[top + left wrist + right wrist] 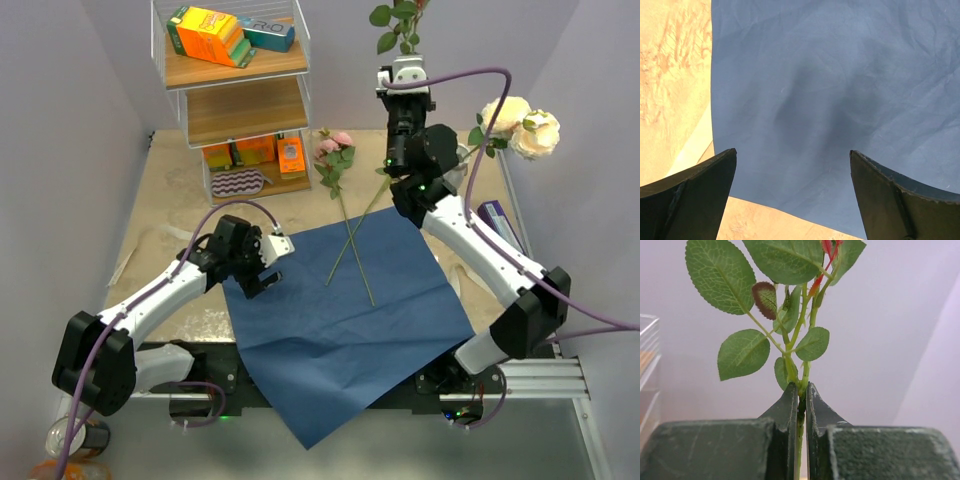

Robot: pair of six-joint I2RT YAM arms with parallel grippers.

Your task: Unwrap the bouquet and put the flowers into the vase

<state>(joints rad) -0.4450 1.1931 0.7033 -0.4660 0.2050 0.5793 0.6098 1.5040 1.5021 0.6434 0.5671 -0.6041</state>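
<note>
Sandy-tan desk (170, 200), pale walls, and a wire shelf (235, 100) holding orange boxes at the far edge. Blue paper (340, 320) lies opened flat mid-desk, its near corner hanging over the front edge. Two flowers (350, 235) lie on the paper with stems crossed, one's pink blooms past its far edge, toward the shelf, the other's head hidden behind the right arm. Left end effector (262, 268) hovers over the paper's left edge. The left wrist view shows what the top view cannot: both fingers spread wide and released, only paper (840, 75) and a strip of desk (670, 75) beneath. Right end effector (402, 68) is raised high at far right. From above, only leaves show beyond it. The right wrist view gives the grip itself: fingers (787, 405) clenched on a green stem (800, 365) just below a leaf cluster, a red shoot at the top (bloom out of frame). Cream roses (520, 125) stand upright at far right, seen only from above; whatever holds them is hidden behind the right arm. Purple box (497, 222) sits by the right edge, partly behind that arm.
</note>
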